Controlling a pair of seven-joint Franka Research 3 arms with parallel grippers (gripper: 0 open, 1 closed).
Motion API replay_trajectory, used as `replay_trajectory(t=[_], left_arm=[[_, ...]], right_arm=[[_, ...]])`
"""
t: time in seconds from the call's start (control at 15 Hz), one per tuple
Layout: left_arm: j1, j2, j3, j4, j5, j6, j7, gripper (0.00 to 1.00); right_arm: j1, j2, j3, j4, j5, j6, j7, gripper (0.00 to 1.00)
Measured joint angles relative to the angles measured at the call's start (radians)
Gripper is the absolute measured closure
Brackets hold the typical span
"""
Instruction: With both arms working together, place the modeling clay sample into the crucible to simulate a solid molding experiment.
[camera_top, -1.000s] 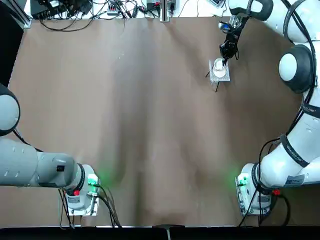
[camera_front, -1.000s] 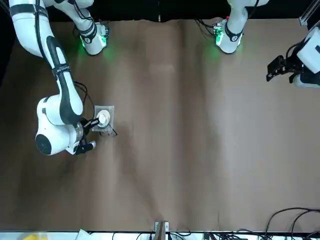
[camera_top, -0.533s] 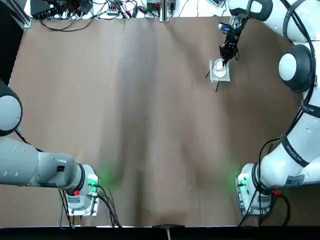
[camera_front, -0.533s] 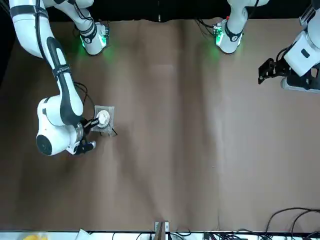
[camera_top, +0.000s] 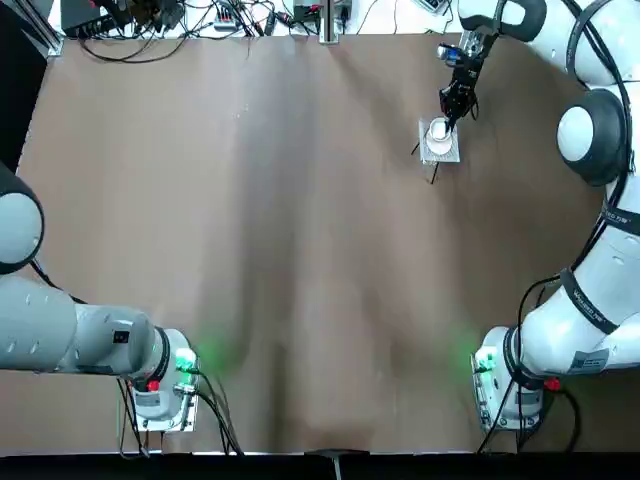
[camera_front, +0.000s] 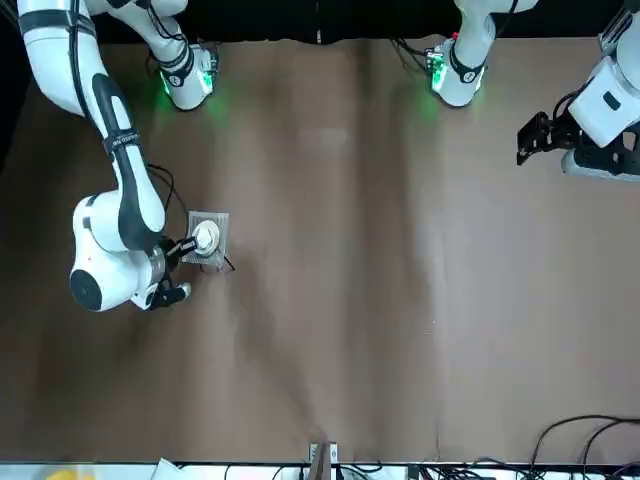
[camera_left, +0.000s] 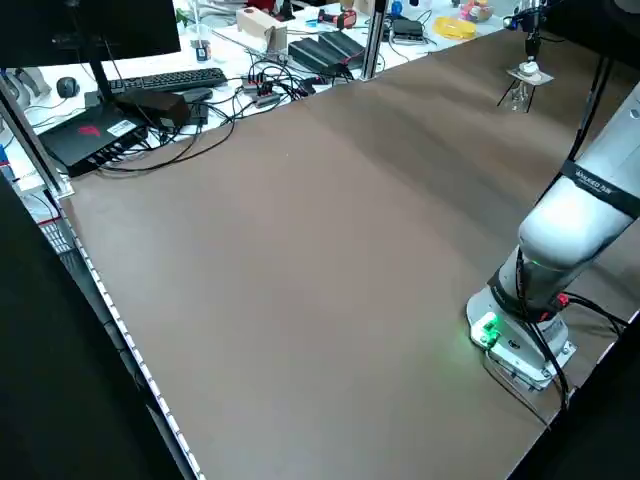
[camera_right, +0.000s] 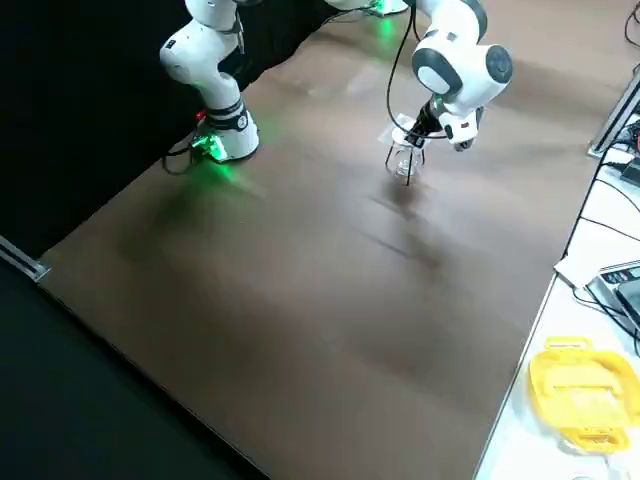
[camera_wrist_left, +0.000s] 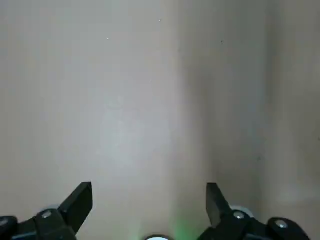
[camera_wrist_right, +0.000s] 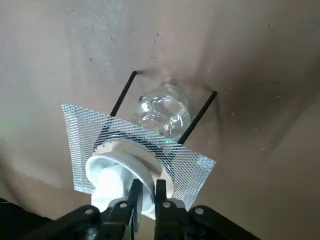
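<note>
The crucible (camera_top: 438, 129) (camera_front: 206, 236) is a small white cup on a square mesh pad (camera_wrist_right: 195, 167) at the table's far right. My right gripper (camera_wrist_right: 146, 189) (camera_top: 452, 104) hangs right over it. Its fingers are drawn close together on the edge of a white domed piece (camera_wrist_right: 112, 182), which looks like the crucible's lid, tilted over the rim (camera_wrist_right: 150, 159). The modeling clay sample is hidden. Far away at the table's left edge, my left gripper (camera_front: 532, 148) (camera_wrist_left: 149, 197) is held above bare cloth, open and holding nothing.
Under the mesh pad, a small glass vessel (camera_wrist_right: 162, 110) sits between black stand legs (camera_wrist_right: 199, 117). Brown cloth (camera_top: 300, 250) covers the table. Cables and electronics (camera_left: 180, 95) line the far edge. Both arm bases (camera_top: 165, 385) (camera_top: 505, 385) stand at the near edge.
The left gripper drifted a little inward from the table's left edge, then held. The right gripper stayed over the crucible.
</note>
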Motion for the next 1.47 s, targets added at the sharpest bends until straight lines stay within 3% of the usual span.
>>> replay_trajectory(t=[0.73, 1.13, 1.33, 1.47], left_arm=[[-0.001, 0.001, -0.018, -0.055, 0.006, 0.02, 0.001, 0.0], [-0.001, 0.001, -0.02, -0.056, 0.016, 0.023, 0.001, 0.0], [0.0, 0.001, -0.02, -0.056, 0.016, 0.026, 0.001, 0.0], [0.001, 0.001, -0.02, -0.056, 0.016, 0.026, 0.001, 0.0]], right_arm=[[-0.019, -0.011, 0.002, 0.021, 0.0, -0.037, 0.0, 0.85], [-0.019, -0.016, 0.008, 0.095, 0.0, -0.121, 0.0, 0.85], [-0.02, -0.039, 0.005, 0.176, -0.002, -0.153, 0.0, 0.84], [-0.022, -0.08, 0.001, 0.196, -0.027, -0.162, 0.0, 0.78]])
